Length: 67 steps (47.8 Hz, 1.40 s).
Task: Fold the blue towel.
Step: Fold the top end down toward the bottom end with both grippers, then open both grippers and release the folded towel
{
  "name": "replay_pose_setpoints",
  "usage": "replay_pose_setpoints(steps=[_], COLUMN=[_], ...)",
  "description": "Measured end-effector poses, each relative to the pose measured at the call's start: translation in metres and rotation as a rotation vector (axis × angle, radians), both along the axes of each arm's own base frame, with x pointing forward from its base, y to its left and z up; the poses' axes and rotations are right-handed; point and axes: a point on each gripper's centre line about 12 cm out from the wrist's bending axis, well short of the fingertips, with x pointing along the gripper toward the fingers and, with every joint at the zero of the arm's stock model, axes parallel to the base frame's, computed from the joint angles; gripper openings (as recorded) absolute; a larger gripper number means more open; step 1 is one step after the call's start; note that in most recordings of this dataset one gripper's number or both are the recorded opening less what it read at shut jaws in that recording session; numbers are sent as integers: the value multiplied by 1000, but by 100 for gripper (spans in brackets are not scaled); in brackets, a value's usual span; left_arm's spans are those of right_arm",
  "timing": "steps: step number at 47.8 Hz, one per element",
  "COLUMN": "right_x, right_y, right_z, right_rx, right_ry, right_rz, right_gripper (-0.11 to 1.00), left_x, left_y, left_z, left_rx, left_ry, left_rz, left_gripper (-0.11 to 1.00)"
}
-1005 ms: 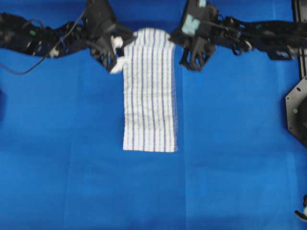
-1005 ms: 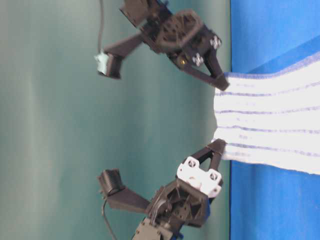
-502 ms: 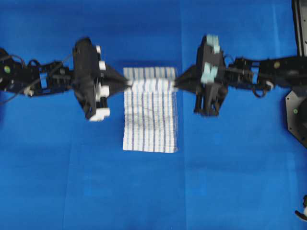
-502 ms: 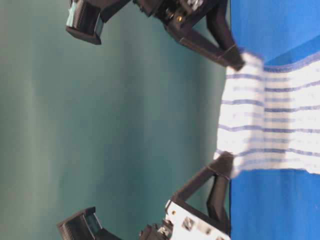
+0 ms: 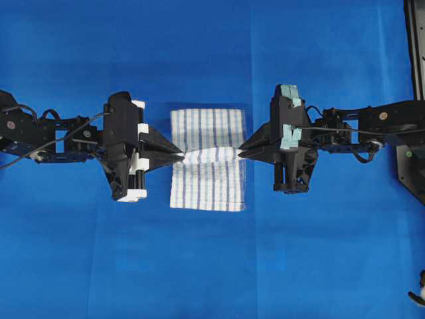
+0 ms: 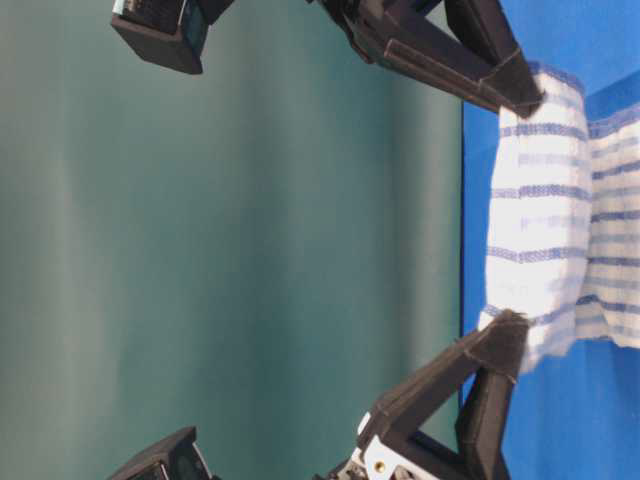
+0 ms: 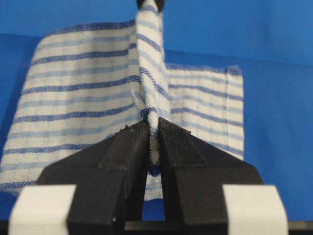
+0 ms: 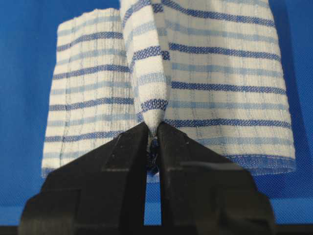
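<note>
The towel, white with thin blue stripes, lies in the middle of the blue table cover, doubled over on itself. My left gripper is shut on the towel's left corner and my right gripper is shut on its right corner. They hold the towel's end edge stretched between them above the lower layer. In the left wrist view the pinched edge rises from the gripper. In the right wrist view the cloth is clamped the same way in the gripper. The table-level view shows the lifted fold.
The blue table cover spreads all round the towel. A black metal frame stands at the right edge. A teal backdrop fills the table-level view behind the arms.
Both grippers have carried the towel's far end toward the near end, from the top of the overhead view to mid-towel. The towel has gone from a long strip to a doubled shape.
</note>
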Motion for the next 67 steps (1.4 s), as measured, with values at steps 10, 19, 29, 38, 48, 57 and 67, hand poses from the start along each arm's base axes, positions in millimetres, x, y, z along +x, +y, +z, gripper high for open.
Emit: replay_pose_setpoints(steps=[10, 19, 29, 38, 48, 57, 67], right_x=[1, 6, 7, 7, 6, 6, 6], right_y=[9, 19, 26, 34, 46, 52, 52], right_z=[-11, -26, -34, -33, -32, -33, -38], right_rx=[7, 29, 44, 62, 82, 82, 93], right_ry=[31, 69, 91, 89, 79, 74, 91], right_rz=[19, 23, 27, 30, 43, 55, 43], right_gripper=[9, 9, 9, 9, 9, 9, 13], left_x=[0, 3, 6, 6, 4, 3, 2], left_y=[-7, -16, -22, -27, -40, -47, -47], left_z=[-7, -23, -32, -32, -32, -34, -35], left_rx=[1, 3, 6, -16, -47, -46, -48], left_ry=[18, 60, 83, 81, 82, 89, 94], left_rz=[-17, -37, -52, -53, -70, -89, -87], left_gripper=[4, 4, 4, 6, 9, 15, 54])
